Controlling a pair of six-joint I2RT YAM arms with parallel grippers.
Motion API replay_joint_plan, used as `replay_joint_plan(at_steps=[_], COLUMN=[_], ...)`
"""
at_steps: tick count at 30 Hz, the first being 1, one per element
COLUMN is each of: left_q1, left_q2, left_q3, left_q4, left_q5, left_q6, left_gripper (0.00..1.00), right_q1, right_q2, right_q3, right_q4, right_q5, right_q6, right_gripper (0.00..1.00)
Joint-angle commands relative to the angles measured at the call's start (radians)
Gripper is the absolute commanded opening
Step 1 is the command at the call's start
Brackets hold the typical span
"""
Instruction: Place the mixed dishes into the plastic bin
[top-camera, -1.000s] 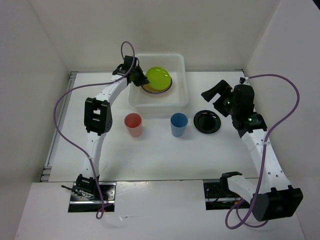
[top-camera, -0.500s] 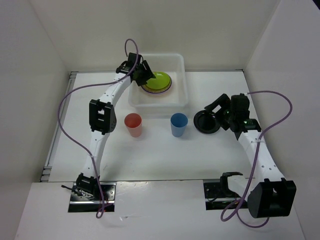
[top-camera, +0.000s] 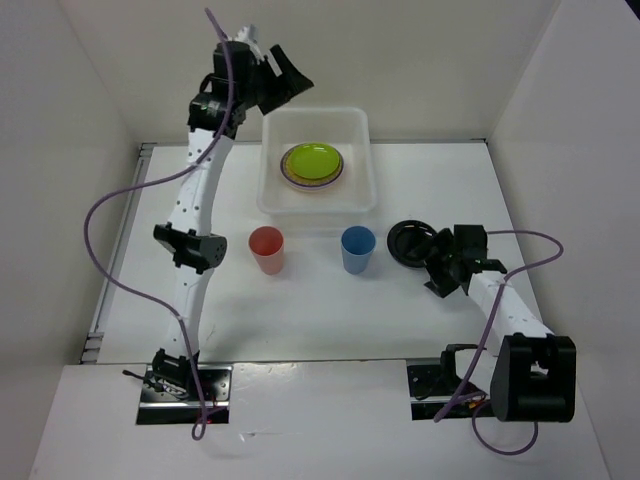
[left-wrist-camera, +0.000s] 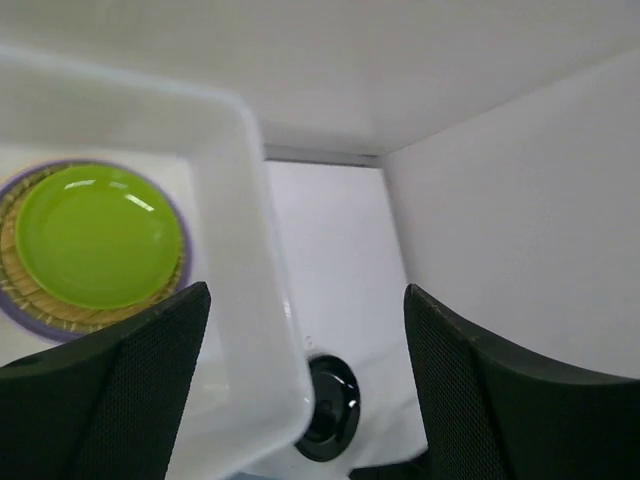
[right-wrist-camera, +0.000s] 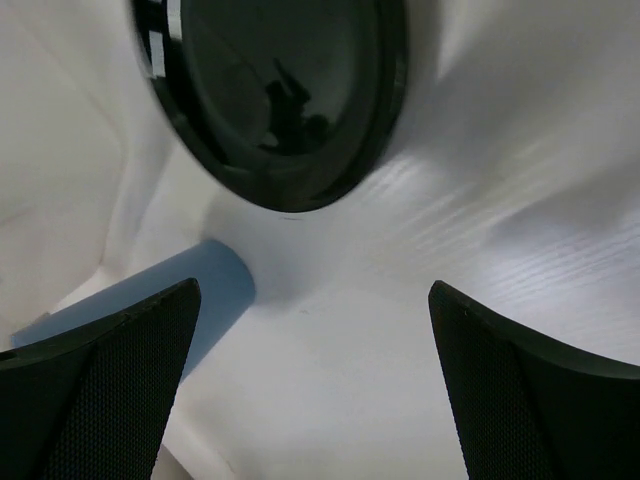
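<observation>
Top external view, left gripper (top-camera: 288, 78) high, jaws spread wide and empty, translucent white rectangular plastic bin (top-camera: 270, 195) below it holding a round lime green plate (top-camera: 311, 160), right gripper (top-camera: 432, 262) low, jaws apart, glossy round black plate (top-camera: 408, 242) just ahead of its fingertips, blue plastic cup (top-camera: 358, 248) beyond.

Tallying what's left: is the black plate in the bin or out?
Out: the black plate lies on the table beside the blue cup, outside the plastic bin.

The white table (top-camera: 300, 310) bears the plastic bin (top-camera: 318, 211), red cup (top-camera: 266, 248), blue cup (top-camera: 357, 247) and black plate (top-camera: 407, 242).
</observation>
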Motion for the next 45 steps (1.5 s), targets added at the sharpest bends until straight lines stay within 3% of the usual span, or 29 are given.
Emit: replay_joint_plan(at_steps=[1,11,15,19,27,36,40,43,44,45], left_q1=[-0.012,-0.002,0.017,0.028,0.028,0.028,0.028,0.028,0.028,0.028], left_q2=[-0.175,-0.476,-0.583,-0.712,-0.771,-0.832,-0.843,-0.852,-0.863,-0.863], left_q3=[0.126,0.125,0.125,0.125,0.125,0.125,0.125,0.125,0.125,0.125], left_q4=[-0.083,-0.166,-0.175,-0.195,-0.347,-0.381,-0.416,-0.425,-0.426,-0.426], left_q5=[0.053,0.1,0.127,0.07,0.051,0.001,-0.036,-0.063,-0.064,-0.074], left_q6=[0.076,0.124,0.111,0.102,0.124,0.124,0.144,0.153,0.153,0.153], left_gripper=[0.85,0.9,0.93,0.96,0.98,0.98,0.99,0.99,0.99,0.99], right_q1=[-0.004,-0.013,-0.013,-0.036,-0.085,-0.085,-0.085,-0.085,-0.085,-0.085], right_q2=[0.037,0.026,-0.078,-0.149,0.128,0.329,0.391,0.414,0.428,0.428], right_q3=[-0.055,-0.229,-0.295,-0.317,-0.222,-0.108,-0.082,-0.053,-0.044,-0.033], right_q4=[0.116,0.343,0.406,0.406,0.506,0.591,0.609,0.609,0.618,0.618], right_q5=[-0.032,0.042,0.102,0.154,0.047,0.011,0.011,0.011,0.002,0.002], right_q6=[0.063,0.276,0.423,0.442,0.383,0.383,0.393,0.383,0.383,0.383], right_gripper=[0.99,0.95,0.91,0.86,0.83,0.72,0.63,0.51,0.4,0.36])
